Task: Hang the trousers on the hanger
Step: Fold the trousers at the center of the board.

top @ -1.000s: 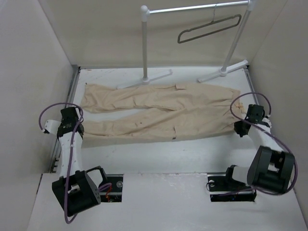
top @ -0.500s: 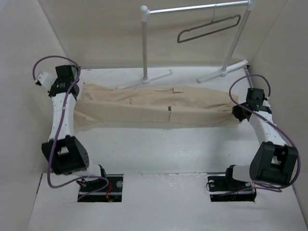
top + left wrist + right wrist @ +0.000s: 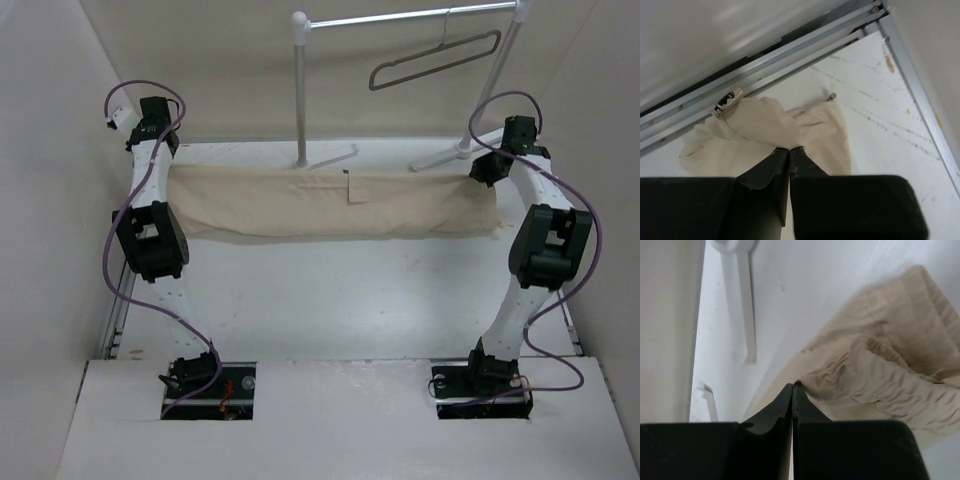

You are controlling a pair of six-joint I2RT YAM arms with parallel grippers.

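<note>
From above: hoisted within the last second from a flat spread into one folded band, stretching the trousers [image 3: 330, 205] before the rack [image 3: 299, 90], below the hanger [image 3: 435, 60], between left gripper [image 3: 163, 168] and right gripper [image 3: 488, 168], arms stretched far forward; likely ready for draping. Left wrist: clamped on cloth. Right wrist: clamped on gathered cloth near the rack.
</note>
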